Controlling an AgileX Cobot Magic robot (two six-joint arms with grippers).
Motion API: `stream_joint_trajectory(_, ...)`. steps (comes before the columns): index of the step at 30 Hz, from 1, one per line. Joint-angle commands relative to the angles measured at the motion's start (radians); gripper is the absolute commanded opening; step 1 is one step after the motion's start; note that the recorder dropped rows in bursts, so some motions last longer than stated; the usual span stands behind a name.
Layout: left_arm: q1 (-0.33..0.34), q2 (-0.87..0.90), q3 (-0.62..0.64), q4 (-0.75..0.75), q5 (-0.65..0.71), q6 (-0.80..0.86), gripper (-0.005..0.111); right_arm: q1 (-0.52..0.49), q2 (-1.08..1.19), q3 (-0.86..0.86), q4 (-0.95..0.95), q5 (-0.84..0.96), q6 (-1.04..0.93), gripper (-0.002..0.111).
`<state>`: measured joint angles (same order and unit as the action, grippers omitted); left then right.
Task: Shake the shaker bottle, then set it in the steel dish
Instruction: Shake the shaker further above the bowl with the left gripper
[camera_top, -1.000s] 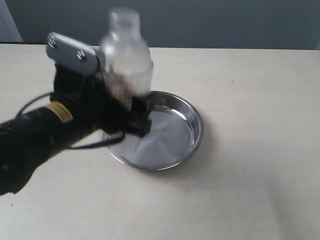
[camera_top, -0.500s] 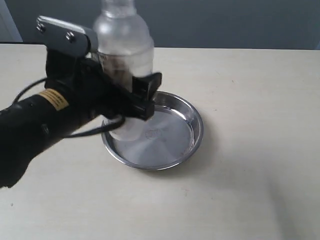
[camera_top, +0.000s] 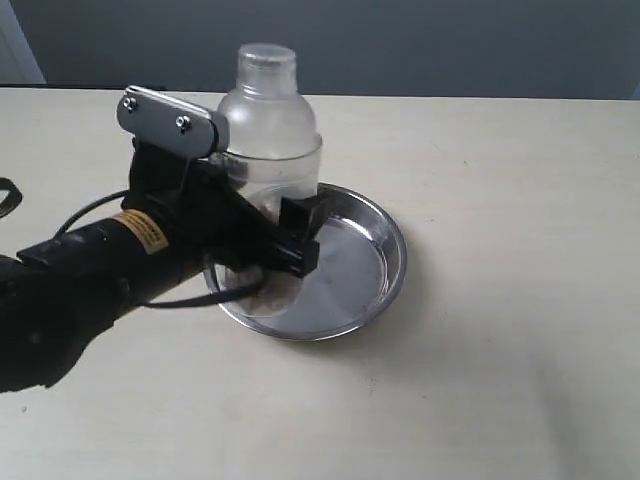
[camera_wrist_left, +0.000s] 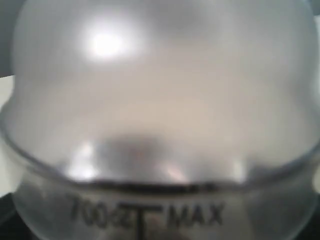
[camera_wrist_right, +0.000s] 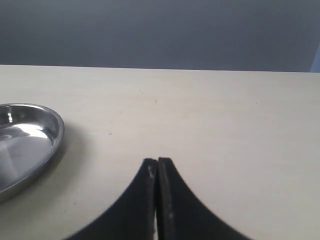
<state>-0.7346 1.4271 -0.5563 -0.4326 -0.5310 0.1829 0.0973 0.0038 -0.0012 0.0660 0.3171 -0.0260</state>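
Observation:
The frosted shaker bottle (camera_top: 270, 130) stands upright over the left side of the steel dish (camera_top: 385, 250), its base in the air above the dish with brown granules showing at the bottom. My left gripper (camera_top: 265, 235) holds the bottle's lower body, one black finger (camera_top: 300, 235) across its front. In the left wrist view the bottle's dome (camera_wrist_left: 160, 90) fills the frame, with "MAX" printed below; the fingers are hidden there. My right gripper (camera_wrist_right: 158, 162) is shut and empty above the bare table, to the right of the dish (camera_wrist_right: 50, 135).
The pale table (camera_top: 500, 380) spreads around the dish on all sides. A dark wall (camera_top: 450, 45) runs behind the table's far edge. A black cable (camera_top: 180, 297) loops from the left arm beside the dish rim.
The bottle has come down from its raised, blurred position but is still in the air over the dish, held by the left gripper. The granules have settled at the bottom.

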Motion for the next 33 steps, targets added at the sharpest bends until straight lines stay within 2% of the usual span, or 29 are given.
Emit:
stream_joint_trajectory(1,-0.026,-0.149,-0.071,0.229,-0.253,-0.052,0.000,0.004,-0.004,0.001,-0.001,-0.011,0.000,-0.001)
stream_joint_trajectory(3,-0.026,-0.144,-0.072,0.167,-0.195,-0.037,0.000,0.004,-0.004,0.001,-0.001,-0.011,0.000,-0.001)
stream_joint_trajectory(5,-0.017,-0.070,-0.055,0.034,-0.124,0.050,0.000,0.004,-0.004,0.001,-0.001,-0.011,0.000,-0.001)
stream_joint_trajectory(7,-0.013,0.011,-0.040,-0.078,-0.133,0.070,0.000,0.004,-0.004,0.001,-0.001,-0.011,0.000,-0.001)
stream_joint_trajectory(8,-0.013,0.017,-0.040,-0.074,-0.164,0.070,0.000,0.004,-0.004,0.001,-0.001,-0.011,0.000,-0.001)
stream_joint_trajectory(12,-0.019,-0.119,-0.086,0.208,-0.342,0.059,0.000,0.004,-0.004,0.001,-0.001,-0.011,0.000,-0.001)
stream_joint_trajectory(13,-0.019,-0.194,-0.126,0.197,-0.278,0.063,0.000,0.004,-0.004,0.001,-0.001,-0.011,0.000,-0.001)
stream_joint_trajectory(14,0.005,-0.195,-0.126,0.101,-0.142,0.065,0.000,0.004,-0.004,0.001,-0.001,-0.011,0.000,-0.001)
stream_joint_trajectory(15,0.018,-0.168,-0.111,0.057,-0.086,0.064,0.000,0.004,-0.004,0.001,-0.001,-0.011,0.000,-0.001)
stream_joint_trajectory(16,0.040,-0.095,-0.080,-0.068,-0.012,0.044,0.000,0.004,-0.004,0.001,-0.001,-0.011,0.000,-0.001)
stream_joint_trajectory(18,0.045,-0.066,-0.071,-0.092,0.026,0.024,0.000,0.004,-0.004,0.001,-0.001,-0.011,0.000,-0.001)
stream_joint_trajectory(21,0.045,-0.079,-0.071,0.028,-0.047,-0.048,0.000,0.004,-0.004,0.001,-0.001,-0.011,0.000,-0.001)
stream_joint_trajectory(23,0.045,-0.111,-0.071,0.102,-0.162,-0.046,0.000,0.004,-0.004,0.001,-0.001,-0.011,0.000,-0.001)
stream_joint_trajectory(25,0.045,-0.205,-0.092,0.243,-0.307,-0.041,0.000,0.004,-0.004,0.001,-0.001,-0.011,0.000,-0.001)
stream_joint_trajectory(26,0.045,-0.232,-0.097,0.256,-0.280,-0.060,0.000,0.004,-0.004,0.001,-0.001,-0.011,0.000,-0.001)
stream_joint_trajectory(28,0.045,-0.090,-0.056,0.184,-0.091,-0.055,0.000,0.004,-0.004,0.001,-0.001,-0.011,0.000,-0.001)
stream_joint_trajectory(29,0.045,0.012,-0.030,0.097,-0.098,-0.033,0.000,0.004,-0.004,0.001,-0.001,-0.011,0.000,-0.001)
stream_joint_trajectory(30,0.045,0.040,-0.029,0.084,-0.130,-0.035,0.000,0.004,-0.004,0.001,-0.001,-0.011,0.000,-0.001)
stream_joint_trajectory(33,0.027,-0.065,-0.061,0.243,-0.313,-0.077,0.000,0.004,-0.004,0.001,-0.001,-0.011,0.000,-0.001)
